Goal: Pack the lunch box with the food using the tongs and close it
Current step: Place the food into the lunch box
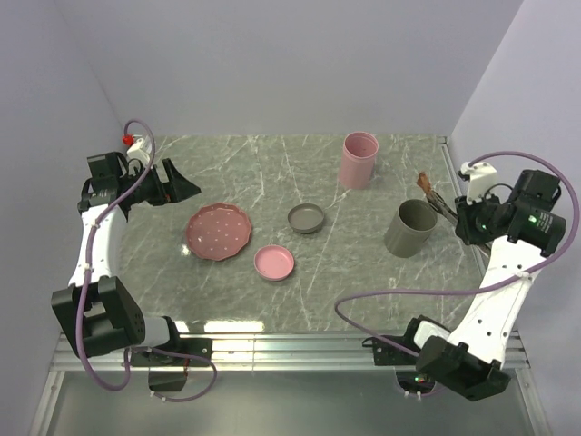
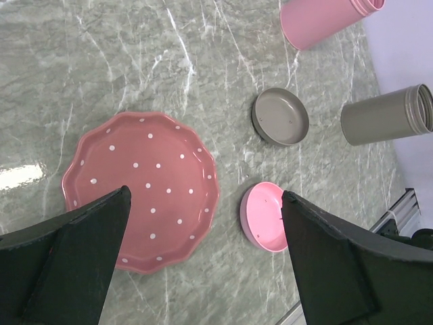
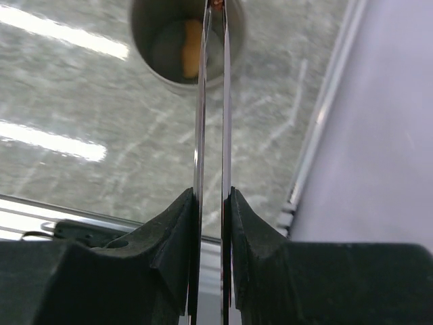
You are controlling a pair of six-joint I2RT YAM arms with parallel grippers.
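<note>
At right, the right claw closed narrow on the long thin silver metal tongs, both slender arms pinched almost together between the black fingers. In the wrist view, tong tips lined up with the mouth of the open grey cylindrical container; inside it, low against the floor, an orange-brown piece of food. Between the far tips of the tongs, a small reddish-brown bit, perhaps another morsel, too near the frame edge to say for sure. Seen from above, grey cylindrical container upright near the right edge of the grey marbled tabletop, close to the right claw. At far left, the left claw spread wide and holding nothing, raised above the tabletop just beside the scalloped pink plate with white dots. Between plate and grey cylindrical container, two loose lids lying flat and apart: a round grey lid farther back, a round pink lid nearer the arms, just beside the plate's rim. Towards the back wall, well apart from the rest, a tall pink cylindrical container, upright and open at the top.
</note>
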